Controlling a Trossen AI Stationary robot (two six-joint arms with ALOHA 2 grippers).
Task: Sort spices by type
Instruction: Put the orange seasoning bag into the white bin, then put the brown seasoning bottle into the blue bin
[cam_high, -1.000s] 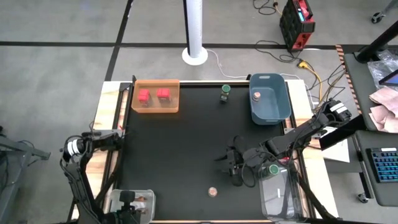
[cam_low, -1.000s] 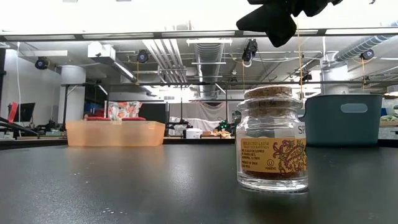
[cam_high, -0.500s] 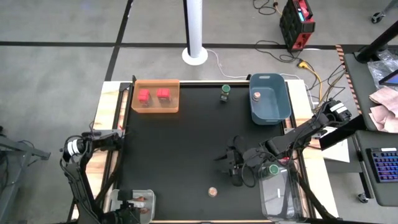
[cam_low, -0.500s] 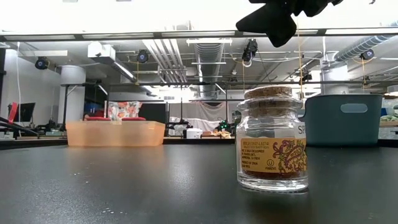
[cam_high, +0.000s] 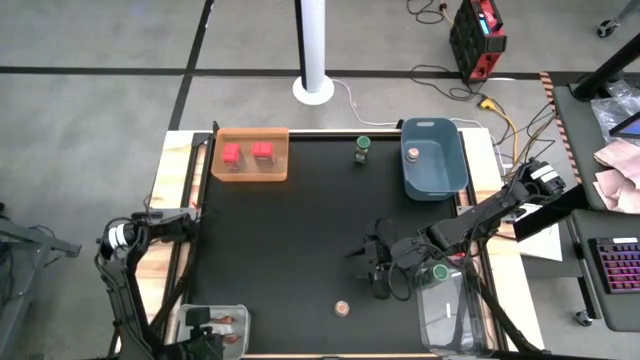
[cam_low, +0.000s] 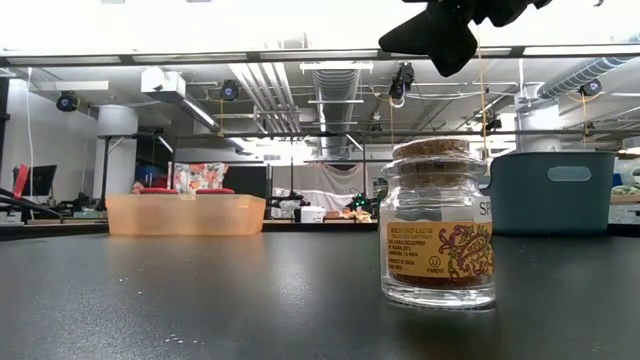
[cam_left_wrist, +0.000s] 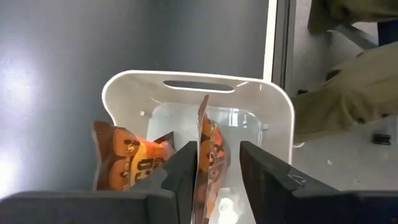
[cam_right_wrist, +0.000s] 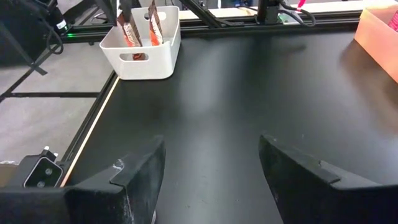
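Two red cube boxes (cam_high: 247, 153) sit in the orange tray (cam_high: 250, 170). One green-capped jar (cam_high: 362, 148) stands on the table near the far edge, and another (cam_high: 440, 271) is in the clear container (cam_high: 452, 318). A cork-capped jar (cam_high: 341, 308) (cam_low: 437, 222) stands on the black table. Two brown-orange packets (cam_left_wrist: 210, 155) (cam_left_wrist: 121, 162) stand on edge in the white tub (cam_left_wrist: 196, 78) at the near left corner. My left gripper (cam_left_wrist: 217, 168) is open above that tub, with one packet between its fingers. My right gripper (cam_high: 372, 265) (cam_right_wrist: 211, 168) is open, hovering above the table just beyond the cork-capped jar. My left gripper comes at the tub from above, and the upright packet's top edge (cam_left_wrist: 203, 109) rises between its fingers, close beside one finger (cam_left_wrist: 185, 167). I cannot tell whether it touches the packet.
A blue tub (cam_high: 433, 157) stands at the far right. A white pole base (cam_high: 314, 88) lies beyond the far edge. The middle of the black table (cam_high: 290, 240) is bare. Olive cloth (cam_left_wrist: 348, 81) shows beyond the table's edge in the left wrist view.
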